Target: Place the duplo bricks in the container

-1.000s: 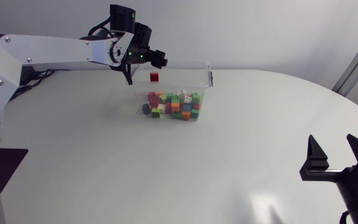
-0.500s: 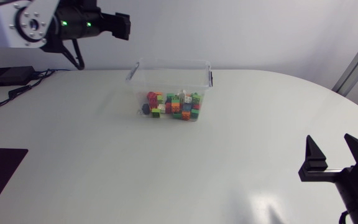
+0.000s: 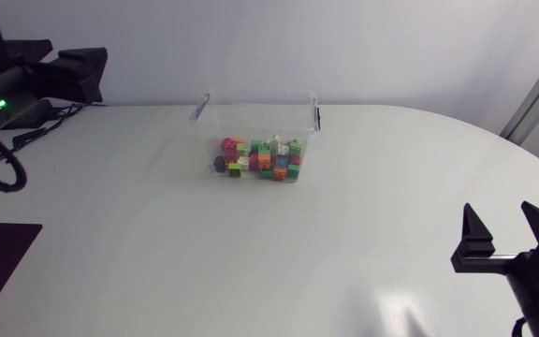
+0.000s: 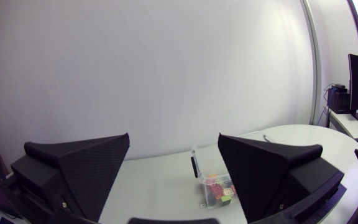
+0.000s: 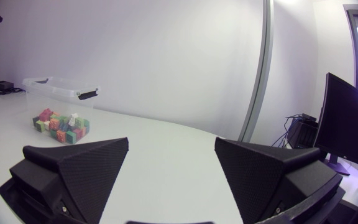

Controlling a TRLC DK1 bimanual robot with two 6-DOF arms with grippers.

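Holds left fingers (image 4: pixel 79 168) and right fingers (image 5: pixel 79 168) apart and empty, well apart from the container (image 3: pixel 251 112) on the desk (image 3: pixel 251 262) ahead of both, bricks (image 3: pixel 262 159) heaped inside, seemingly nearer the left.

White table (image 3: pixel 251 262), plain pale wall (image 3: pixel 391 47)

The duplo bricks (image 3: pixel 262 159) lie heaped in the container (image 3: pixel 255 117), which stands on the table (image 3: pixel 157 243). It sits well ahead of the left gripper (image 4: pixel 174 137), and far ahead of the right gripper (image 5: pixel 171 142), off to one side.
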